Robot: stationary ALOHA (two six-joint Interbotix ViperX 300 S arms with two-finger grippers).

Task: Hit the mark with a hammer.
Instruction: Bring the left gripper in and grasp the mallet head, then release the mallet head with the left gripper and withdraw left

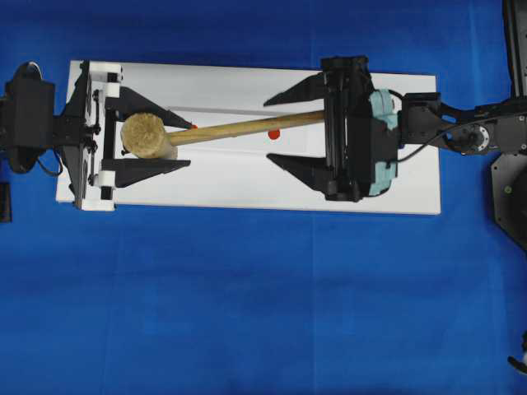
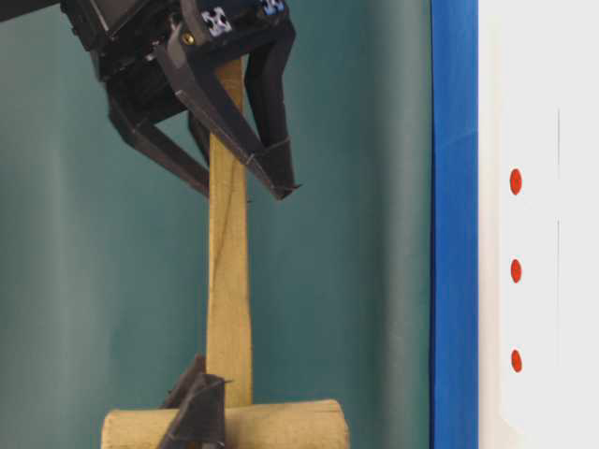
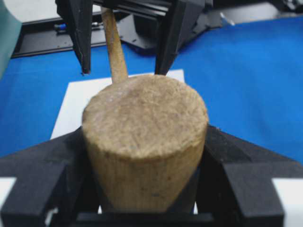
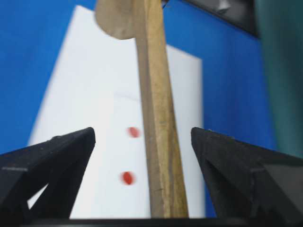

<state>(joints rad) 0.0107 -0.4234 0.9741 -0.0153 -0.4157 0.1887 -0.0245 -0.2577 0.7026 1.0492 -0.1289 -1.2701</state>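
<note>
Blue cloth covers the worktop (image 1: 247, 304), and a white board (image 1: 239, 177) is laid across its middle, with a teal backdrop seen behind in the table-level view. The hammer (image 1: 222, 132) is held level above the board, its head at the left and its handle running right. The head is clamped between the jaws of the left gripper (image 1: 152, 136), which are closed on its sides; in the left wrist view the round end face of the head fills the space between the two black fingers (image 3: 42, 165). The right gripper (image 1: 295, 130) is placed at the far end of the handle with its jaws spread wide. The handle passes between the fingers (image 4: 47, 161) with a clear gap on each side in the right wrist view, so it is not gripped there.

Three red dots are seen in a row on the board in the table-level view; the mark (image 2: 516, 271) is the middle one. From overhead the row is largely hidden under the handle: one dot (image 1: 274, 133) shows just near of the handle, and another (image 1: 193, 127) peeps out just far of it, beside the head. Which of these is the mark cannot be told from that view.
</note>
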